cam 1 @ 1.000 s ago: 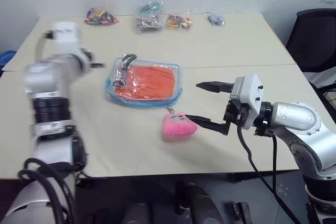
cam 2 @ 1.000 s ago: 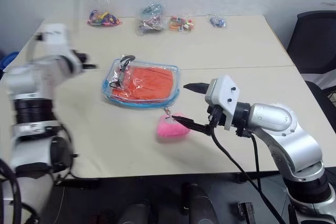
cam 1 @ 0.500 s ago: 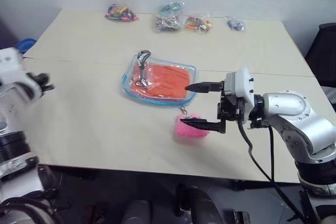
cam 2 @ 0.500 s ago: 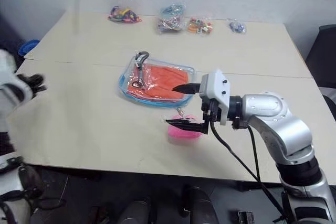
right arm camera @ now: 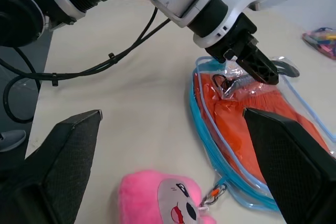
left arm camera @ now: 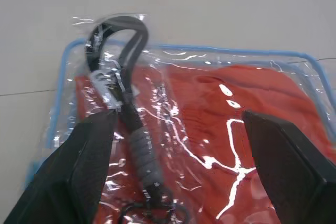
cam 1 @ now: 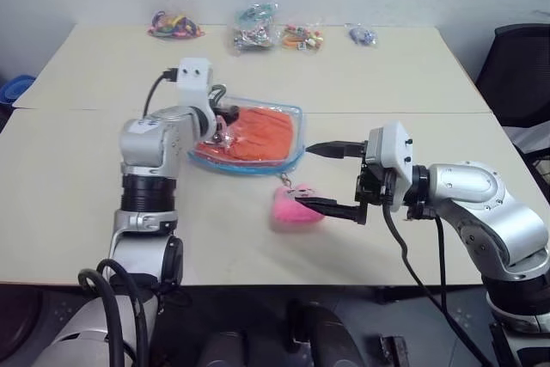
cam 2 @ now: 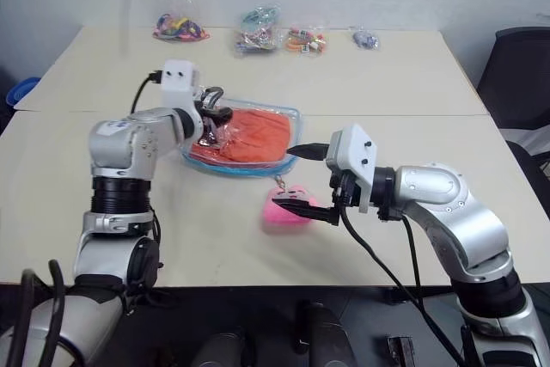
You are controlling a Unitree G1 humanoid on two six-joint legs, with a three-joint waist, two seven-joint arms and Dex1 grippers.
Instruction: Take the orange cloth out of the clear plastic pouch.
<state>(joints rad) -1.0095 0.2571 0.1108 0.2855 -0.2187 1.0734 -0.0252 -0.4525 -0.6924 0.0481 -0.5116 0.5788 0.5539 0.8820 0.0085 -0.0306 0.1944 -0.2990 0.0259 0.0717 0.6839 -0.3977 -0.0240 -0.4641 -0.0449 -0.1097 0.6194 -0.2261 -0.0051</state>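
Note:
The clear plastic pouch [cam 1: 290, 118] with light blue trim lies flat mid-table, and the orange cloth [cam 1: 266, 131] is inside it. A black strap with a metal clip [left arm camera: 126, 51] lies at the pouch's left end. My left gripper [left arm camera: 178, 119] hovers open just over that end, fingers spread wide above the strap and cloth, holding nothing. In the right wrist view the left gripper [right arm camera: 257, 65] reaches in over the pouch [right arm camera: 206, 142]. The pink plush charm [cam 1: 295, 206] lies in front of the pouch on its chain. My right gripper [cam 1: 326, 180] stands open and empty, pointing left, its lower finger beside the charm.
Several small clear bags of colourful trinkets [cam 1: 258, 30] lie along the table's far edge. A black chair [cam 1: 520, 62] stands off the right side. A seam [cam 1: 412, 113] runs across the table under the back part of the pouch.
My left arm has swung in from the table's left side to the pouch's left end, and its gripper has opened. The right arm has kept still. The camera view has shifted.

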